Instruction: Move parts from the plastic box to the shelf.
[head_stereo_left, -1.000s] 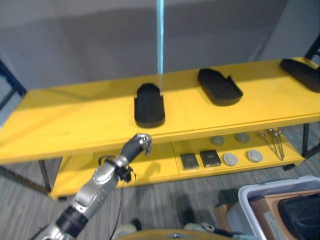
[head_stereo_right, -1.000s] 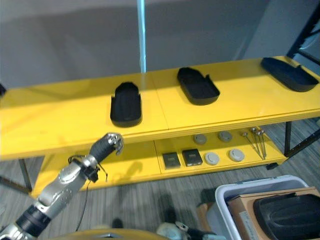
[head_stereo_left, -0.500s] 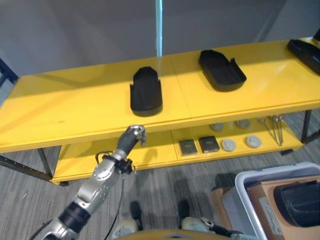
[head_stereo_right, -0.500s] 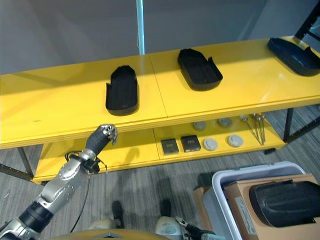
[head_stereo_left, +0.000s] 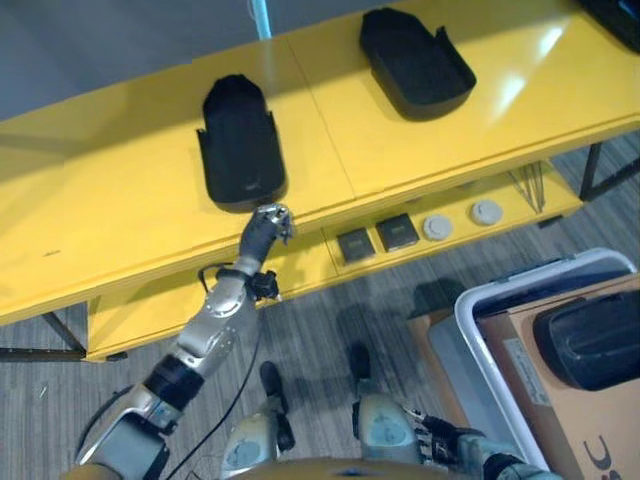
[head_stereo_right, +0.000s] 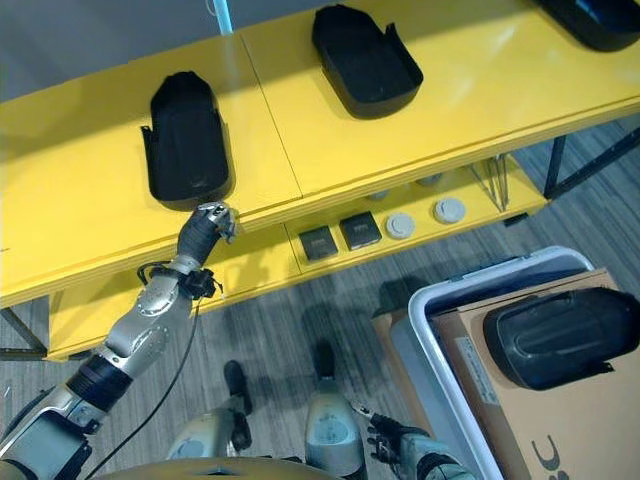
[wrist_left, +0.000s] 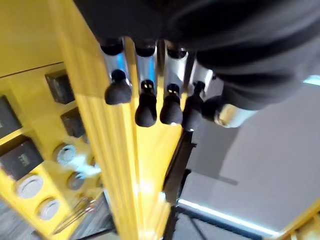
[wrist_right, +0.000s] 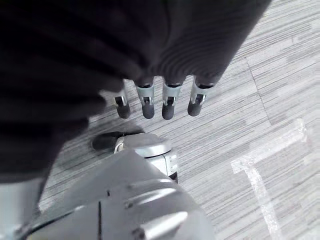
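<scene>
Close by, on the grey floor at the right, sits the plastic box (head_stereo_right: 430, 330). It is white, with a brown cardboard box (head_stereo_right: 540, 420) inside it. One black part (head_stereo_right: 565, 335) lies on top of the cardboard, still in the box.

The right hand (wrist_right: 160, 100) hangs low over the floor. Its fingers (wrist_right: 167, 107) are loose and a little apart, and they hold nothing.

A bit further out, the left hand (head_stereo_left: 262, 228) reaches up to the front edge of the yellow shelf (head_stereo_left: 120, 240). Its fingers (wrist_left: 145, 107) bend gently side by side and hold nothing. The hand is just below a black part.

That black part (head_stereo_left: 240, 150) lies on the top board of the shelf, near the front edge. A second black part (head_stereo_left: 415, 62) lies further back to the right, well apart from the first. A third one (head_stereo_right: 590, 15) shows at the far right corner.

On the lower board there are four small dark squares (head_stereo_left: 375, 238) and some small round discs (head_stereo_left: 460, 220).
</scene>
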